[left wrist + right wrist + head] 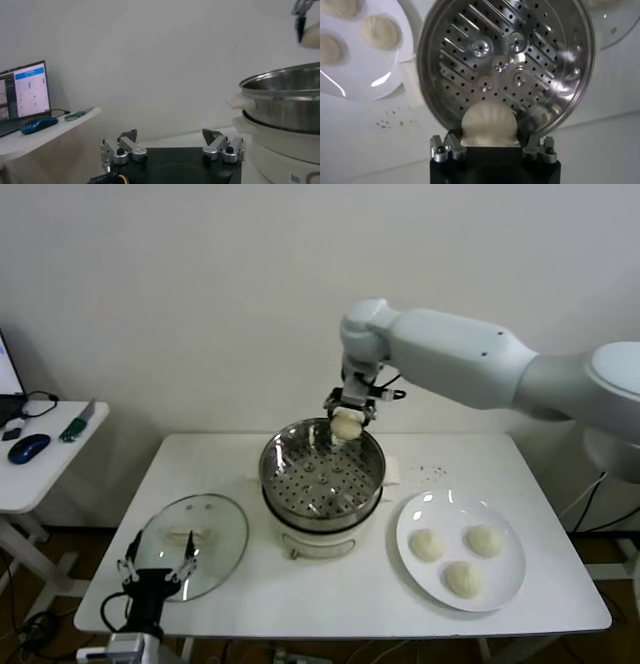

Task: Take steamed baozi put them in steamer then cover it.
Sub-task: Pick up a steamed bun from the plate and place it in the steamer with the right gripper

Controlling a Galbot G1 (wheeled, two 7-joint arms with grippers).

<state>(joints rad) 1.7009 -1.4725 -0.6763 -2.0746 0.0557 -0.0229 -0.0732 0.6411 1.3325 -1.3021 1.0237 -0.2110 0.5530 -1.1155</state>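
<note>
A white table (300,594) is carrying everything, with a smaller side table (45,469) standing off to the robot's left and holding a blue mouse (28,448). At the middle of the table, the steamer (322,484) is sitting open, its shiny perforated basket resting on a cream pot base. The right arm is reaching over the steamer's far rim, and the right end effector (349,421) is gripping one steamed baozi (346,426) between its fingers, holding it just above the basket's back edge. To the robot's right of the steamer, a white plate (505,579) is holding three more baozi (462,578). To the left, the cover (192,544) is lying flat on the table, handle up. The left end effector (158,567) is hanging at the table's near edge by the cover, fingers spread wide and holding nothing.
</note>
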